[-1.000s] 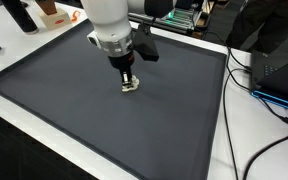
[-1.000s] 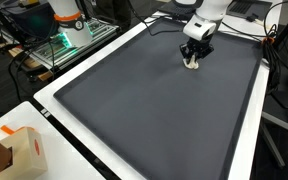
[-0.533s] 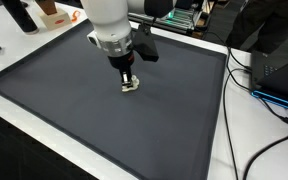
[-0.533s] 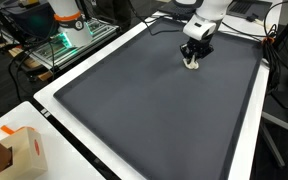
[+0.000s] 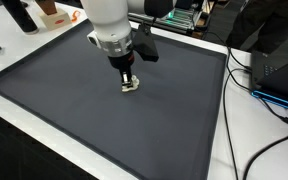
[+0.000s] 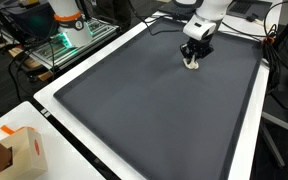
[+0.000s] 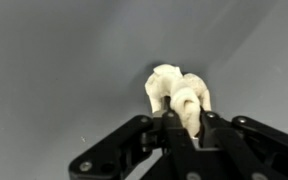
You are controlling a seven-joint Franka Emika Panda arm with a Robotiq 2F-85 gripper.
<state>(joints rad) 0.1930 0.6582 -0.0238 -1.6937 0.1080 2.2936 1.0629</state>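
Observation:
A small cream-white lumpy object (image 7: 176,92) rests on the dark grey mat (image 5: 74,110). In the wrist view my gripper (image 7: 186,122) comes in from the bottom, its black fingers (image 7: 170,128) pressed against the near part of the object. Both exterior views show the gripper (image 5: 130,81) (image 6: 192,60) pointing straight down, its tips at the white object (image 5: 131,86) (image 6: 192,64) on the mat. The jaws are shut on the object. The object's lower part is hidden between the fingers.
The mat lies on a white table (image 6: 246,140). Cables (image 5: 252,85) and a dark device (image 5: 284,70) lie off one edge. A cardboard box (image 6: 19,150) sits at a corner, and a lit rack (image 6: 64,45) stands beyond the mat.

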